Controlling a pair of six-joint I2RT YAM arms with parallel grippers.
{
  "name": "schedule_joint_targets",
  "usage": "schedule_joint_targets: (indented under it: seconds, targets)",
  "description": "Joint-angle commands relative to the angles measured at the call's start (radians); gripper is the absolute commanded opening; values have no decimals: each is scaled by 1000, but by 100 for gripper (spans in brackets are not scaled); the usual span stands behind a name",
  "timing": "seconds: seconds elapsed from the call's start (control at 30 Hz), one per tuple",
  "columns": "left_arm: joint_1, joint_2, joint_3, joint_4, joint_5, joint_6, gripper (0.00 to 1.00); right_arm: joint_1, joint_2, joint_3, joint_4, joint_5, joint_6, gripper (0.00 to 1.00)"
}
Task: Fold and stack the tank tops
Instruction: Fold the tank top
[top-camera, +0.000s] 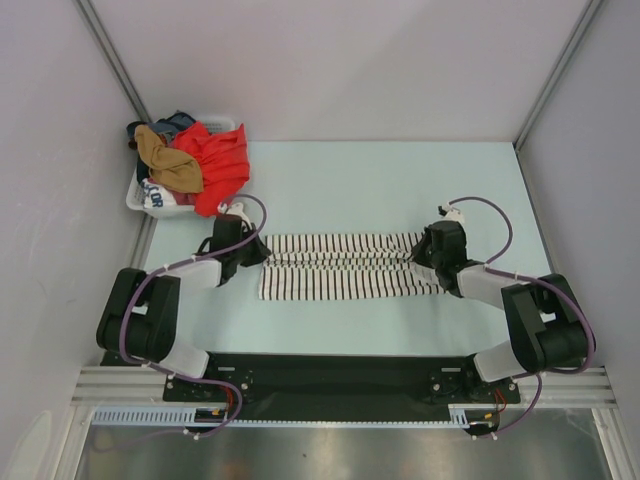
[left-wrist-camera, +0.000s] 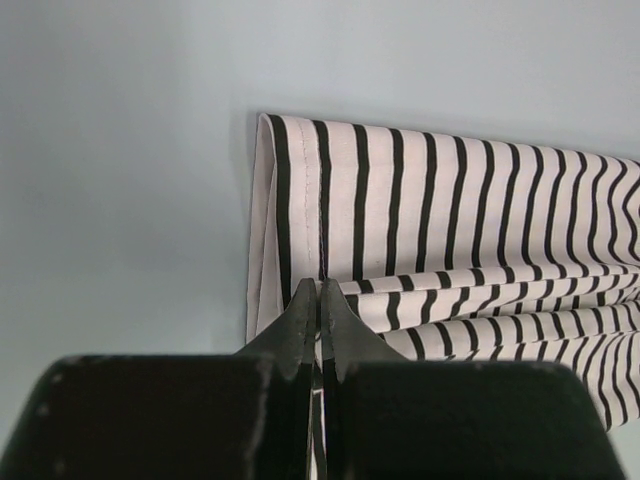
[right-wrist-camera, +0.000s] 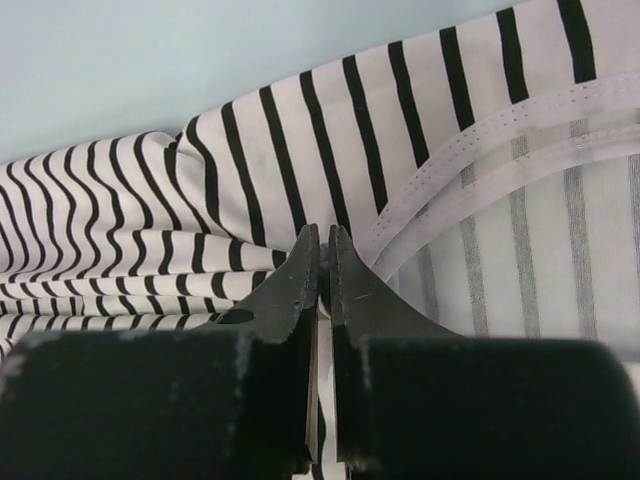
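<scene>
The white tank top with thin black stripes (top-camera: 340, 266) lies folded lengthwise in a long band across the middle of the table. My left gripper (top-camera: 252, 250) is shut on its left end, and the left wrist view shows the fingertips (left-wrist-camera: 320, 285) pinching the layered cloth (left-wrist-camera: 450, 200) just inside the folded hem edge. My right gripper (top-camera: 418, 255) is shut on the right end, pinching cloth beside a white bound armhole or neck edge (right-wrist-camera: 480, 160), with the jaws (right-wrist-camera: 323, 235) closed on the stripes. The tan-brown tank top (top-camera: 170, 165) lies heaped in the basket.
A white plastic laundry basket (top-camera: 140, 200) stands at the back left, holding a red garment (top-camera: 215, 165) and other clothes. Pale walls close in the table on three sides. Both arm bases sit at the near edge.
</scene>
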Motion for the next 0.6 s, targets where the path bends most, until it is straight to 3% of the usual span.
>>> schedule_joint_targets:
  seconds: [0.0, 0.57]
  targets:
    - [1, -54, -13, 37, -32, -3, 0, 16, -50, -15, 24, 75, 22, 4]
    - [1, -118, -44, -6, -58, 6, 0, 25, -78, -53, -47, 127, 94, 6]
